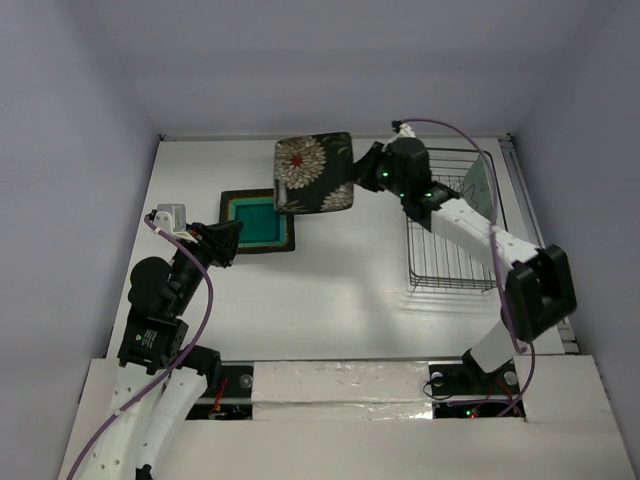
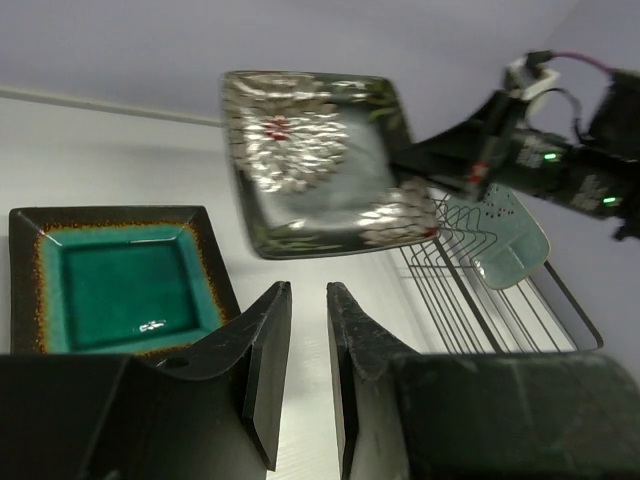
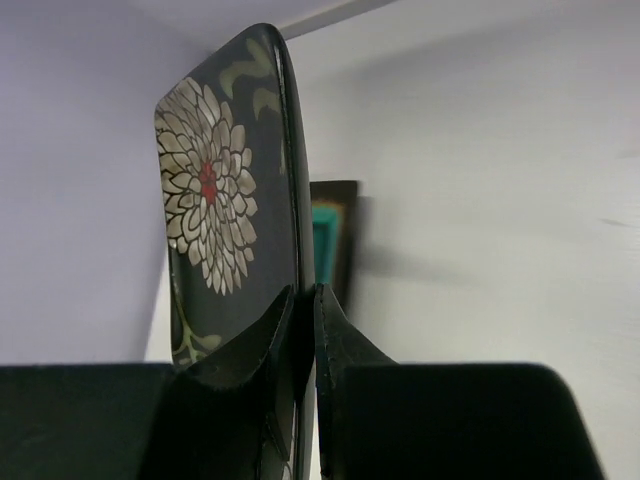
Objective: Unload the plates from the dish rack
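Observation:
My right gripper (image 1: 362, 172) is shut on the edge of a black flower-patterned plate (image 1: 313, 172) and holds it in the air, left of the wire dish rack (image 1: 448, 235). The right wrist view shows this plate (image 3: 215, 200) edge-on between my fingers (image 3: 305, 290). A pale mint plate (image 1: 479, 186) stands in the rack's far end. A teal plate with a dark rim (image 1: 256, 221) lies flat on the table. My left gripper (image 1: 226, 243) hovers at its near left corner, jaws a narrow gap apart and empty (image 2: 308, 287). I see only one flower plate.
The white table (image 1: 330, 290) has walls on the left, back and right. The left wrist view shows the teal plate (image 2: 125, 285), the held plate (image 2: 315, 160), the rack (image 2: 470, 290) and the mint plate (image 2: 510, 235).

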You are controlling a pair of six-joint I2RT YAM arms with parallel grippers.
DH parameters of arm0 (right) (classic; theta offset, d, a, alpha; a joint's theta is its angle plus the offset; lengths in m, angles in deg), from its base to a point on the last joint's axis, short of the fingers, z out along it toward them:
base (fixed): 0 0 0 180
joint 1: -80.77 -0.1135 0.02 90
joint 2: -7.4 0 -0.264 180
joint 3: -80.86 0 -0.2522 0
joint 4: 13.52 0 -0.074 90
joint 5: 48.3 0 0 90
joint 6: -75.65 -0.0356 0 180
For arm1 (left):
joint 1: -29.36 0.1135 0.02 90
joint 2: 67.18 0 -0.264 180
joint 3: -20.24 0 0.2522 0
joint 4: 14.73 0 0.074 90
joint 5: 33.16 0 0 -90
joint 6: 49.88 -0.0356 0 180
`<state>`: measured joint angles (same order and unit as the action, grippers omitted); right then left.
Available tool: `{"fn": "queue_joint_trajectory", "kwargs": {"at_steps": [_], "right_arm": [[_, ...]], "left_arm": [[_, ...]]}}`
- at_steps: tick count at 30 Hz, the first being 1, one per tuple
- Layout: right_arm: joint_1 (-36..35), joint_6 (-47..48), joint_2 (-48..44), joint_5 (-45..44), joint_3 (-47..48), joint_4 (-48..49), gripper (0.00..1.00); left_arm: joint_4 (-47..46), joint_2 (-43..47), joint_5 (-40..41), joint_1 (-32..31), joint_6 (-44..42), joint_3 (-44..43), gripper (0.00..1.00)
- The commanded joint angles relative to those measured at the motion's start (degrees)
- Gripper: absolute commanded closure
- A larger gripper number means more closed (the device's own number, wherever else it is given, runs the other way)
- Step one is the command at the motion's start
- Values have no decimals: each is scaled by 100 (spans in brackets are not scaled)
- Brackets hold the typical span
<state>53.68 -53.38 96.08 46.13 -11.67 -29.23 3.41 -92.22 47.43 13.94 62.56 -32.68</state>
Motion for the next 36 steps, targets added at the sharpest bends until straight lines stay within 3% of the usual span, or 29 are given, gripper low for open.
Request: {"fn": "queue_joint_trajectory", "kwargs": {"at_steps": [1, 6, 13, 21, 36], "right_arm": [[-507, -1150, 490, 217, 495, 2541, 100], [-1008, -1880, 1579, -21, 679, 3446, 100], [-1456, -2196, 2600, -73, 1514, 3360, 100], [-1694, -2583, 3066, -600, 1251, 3500, 100], [-1747, -2443, 3366, -601, 1435, 3052, 100]], "left_arm": [[-210, 25, 1, -31, -29, -180, 82], [-218, 43, 9, -31, -38, -180, 81], [-227, 43, -26, -31, -29, -180, 81], [-236, 60, -35, -31, -29, -171, 81], [-227, 87, -43, -31, -29, -171, 81]]}}
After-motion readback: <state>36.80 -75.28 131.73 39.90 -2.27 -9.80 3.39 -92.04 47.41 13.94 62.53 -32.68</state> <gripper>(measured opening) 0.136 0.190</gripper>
